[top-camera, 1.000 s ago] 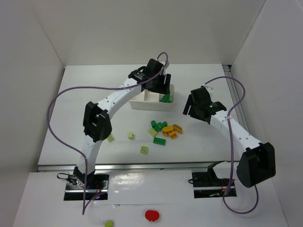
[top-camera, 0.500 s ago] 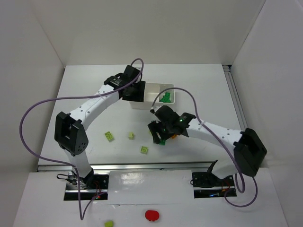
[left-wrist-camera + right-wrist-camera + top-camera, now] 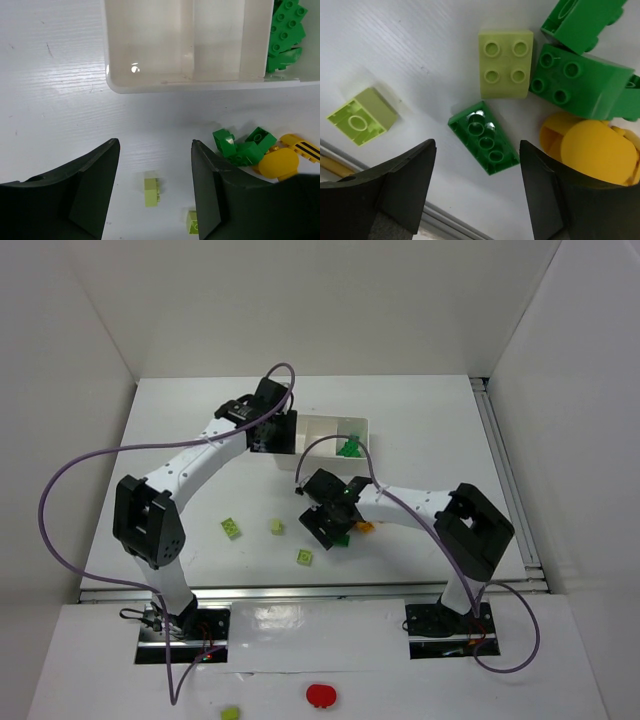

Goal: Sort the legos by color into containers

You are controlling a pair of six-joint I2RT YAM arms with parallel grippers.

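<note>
The white tray point(image 3: 312, 458) stands at the back middle, with dark green legos point(image 3: 350, 448) in its right compartment; the other two compartments look empty in the left wrist view, where its wall point(image 3: 200, 82) is near. My left gripper point(image 3: 270, 432) is open and empty just left of the tray, above a lime brick point(image 3: 152, 191). My right gripper point(image 3: 330, 518) is open, low over the pile. A flat dark green brick point(image 3: 484, 137) lies between its fingers, apart from both. Beside it lie a lime brick point(image 3: 505, 62), dark green bricks point(image 3: 580, 85) and a yellow piece point(image 3: 592, 150).
Loose lime bricks lie at the front left point(image 3: 232, 528), point(image 3: 277, 527), point(image 3: 306, 557). An orange-yellow piece point(image 3: 366, 527) shows right of the right gripper. A red round object point(image 3: 322, 695) and a lime brick point(image 3: 230, 712) lie on the near shelf by the arm bases.
My left gripper moved from above the tray to its left side. My right arm swung in from the right and came down over the pile.
</note>
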